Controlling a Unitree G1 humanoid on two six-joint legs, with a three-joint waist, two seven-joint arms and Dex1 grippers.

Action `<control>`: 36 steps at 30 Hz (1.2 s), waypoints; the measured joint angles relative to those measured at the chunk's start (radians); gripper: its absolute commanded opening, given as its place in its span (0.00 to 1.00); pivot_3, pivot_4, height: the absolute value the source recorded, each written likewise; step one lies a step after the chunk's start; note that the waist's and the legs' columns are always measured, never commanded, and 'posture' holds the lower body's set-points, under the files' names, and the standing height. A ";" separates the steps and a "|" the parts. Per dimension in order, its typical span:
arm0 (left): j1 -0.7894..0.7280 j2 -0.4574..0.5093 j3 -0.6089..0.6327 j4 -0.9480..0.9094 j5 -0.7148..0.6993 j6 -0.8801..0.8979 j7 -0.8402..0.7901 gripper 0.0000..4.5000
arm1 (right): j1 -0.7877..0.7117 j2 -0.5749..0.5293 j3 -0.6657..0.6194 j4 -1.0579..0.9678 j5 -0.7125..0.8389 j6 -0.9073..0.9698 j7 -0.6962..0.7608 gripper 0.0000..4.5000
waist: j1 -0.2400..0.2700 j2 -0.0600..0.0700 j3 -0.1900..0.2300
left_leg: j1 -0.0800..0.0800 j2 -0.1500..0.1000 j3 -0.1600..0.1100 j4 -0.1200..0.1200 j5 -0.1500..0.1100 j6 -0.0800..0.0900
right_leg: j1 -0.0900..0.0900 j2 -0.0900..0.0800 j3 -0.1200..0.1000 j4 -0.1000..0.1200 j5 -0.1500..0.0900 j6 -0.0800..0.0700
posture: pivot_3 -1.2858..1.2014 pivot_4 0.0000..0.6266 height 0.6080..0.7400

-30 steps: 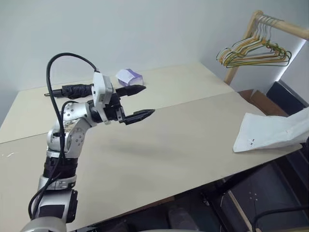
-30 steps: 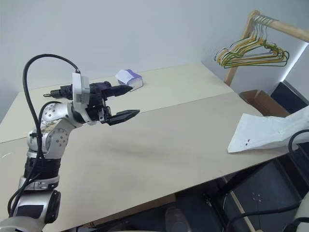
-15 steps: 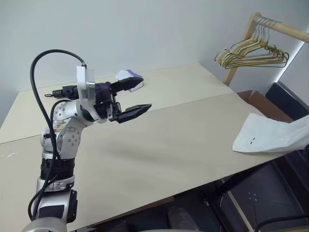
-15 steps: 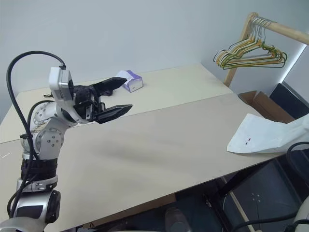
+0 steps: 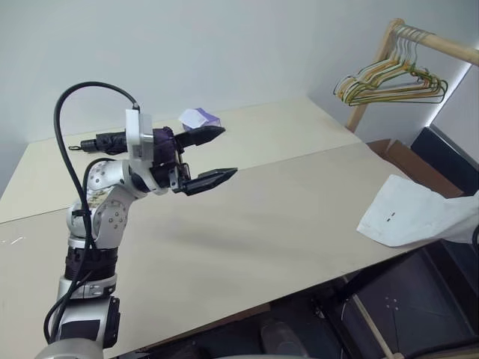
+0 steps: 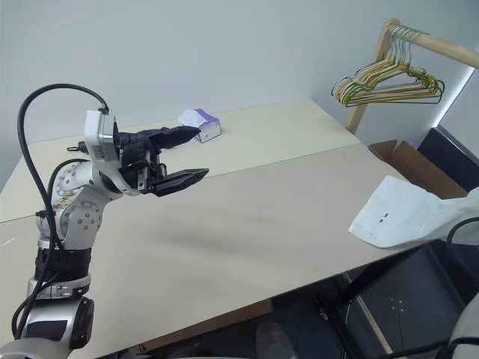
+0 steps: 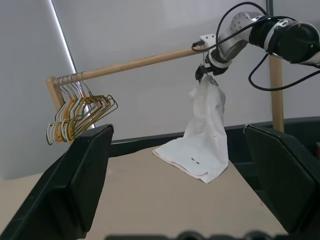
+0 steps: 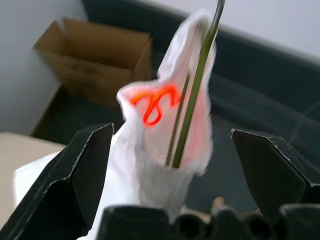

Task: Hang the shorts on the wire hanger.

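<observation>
Since the top of the shorts (image 7: 202,140) is bunched around the thin wire hanger (image 8: 192,100), the main part of the job looks done. The wire runs up out of the waistband, with white cloth wrapped round it. The right gripper (image 8: 171,131) is up by the shorts, with its two black fingers spread wide, one on each side of the cloth, and they do not touch it. So nothing is in that hand. What is left, I think, is to pull this arm away and check that the hanger sits well on the wooden rod (image 7: 140,62) (I cannot tell if its hook is over the rod). The left gripper (image 5: 229,151) floats over the far left part of the table (image 5: 284,224), also wide and holding nothing. The views help in different ways. The right wrist view is close up, so it gives the wire inside the waistband, an orange mark on the cloth and a cardboard box (image 8: 95,55) on the floor behind. The left wrist view looks across the table and gives the whole picture: the shorts hang down from beside the rod, under the right arm, and their bottom end rests on the table. The head views show that this bottom end lies over the right edge of the table, with two small dark marks on it. They also show a bunch of hangers (image 5: 389,78) on the rod beyond the far right corner, and a small tissue box (image 5: 200,117) by the far edge.
</observation>
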 measured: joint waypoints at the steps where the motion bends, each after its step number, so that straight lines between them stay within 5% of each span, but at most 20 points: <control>1: 0.000 -0.001 0.000 0.005 0.001 0.000 0.006 1.00 | 0.033 0.029 0.014 -0.103 -0.018 0.039 -0.017 0.99 | 0.000 0.000 0.000 | 0.000 0.000 0.000 0.000 0.000 0.000 | 0.000 0.000 0.000 0.000 0.000 0.000 | 0.42 0.00 1.00; 8: -0.001 -0.008 0.002 0.038 0.003 0.000 0.017 1.00 | 0.278 0.205 0.135 -0.717 -0.165 0.146 -0.113 0.99 | 0.013 0.001 -0.001 | -0.002 0.000 0.000 0.001 0.000 0.000 | -0.003 0.000 0.000 0.002 0.000 0.001 | 0.43 0.00 1.00; 15: 0.037 0.044 0.004 0.058 0.091 0.004 0.105 1.00 | 0.509 0.288 0.258 -1.041 -0.261 -0.101 -0.038 0.99 | 0.033 0.001 -0.001 | -0.002 0.000 0.000 0.001 0.000 0.000 | -0.003 0.001 0.001 0.002 -0.001 0.003 | 0.47 0.00 1.00; 27: 0.260 0.069 0.062 -0.133 0.115 0.031 0.275 1.00 | 0.437 0.327 0.513 -1.039 -0.152 -0.420 0.523 0.99 | 0.151 -0.004 0.002 | -0.005 0.000 0.001 0.001 0.000 0.000 | -0.007 0.001 -0.001 0.002 0.003 -0.003 | 0.54 0.00 1.00; 36: 0.363 0.100 0.079 -0.205 0.135 0.049 0.308 1.00 | 0.606 0.327 0.717 -1.045 -0.127 -0.588 0.876 0.99 | 0.286 -0.008 0.002 | -0.020 0.000 0.007 0.002 0.000 0.000 | -0.021 0.001 -0.005 0.002 0.005 -0.006 | 0.57 0.00 1.00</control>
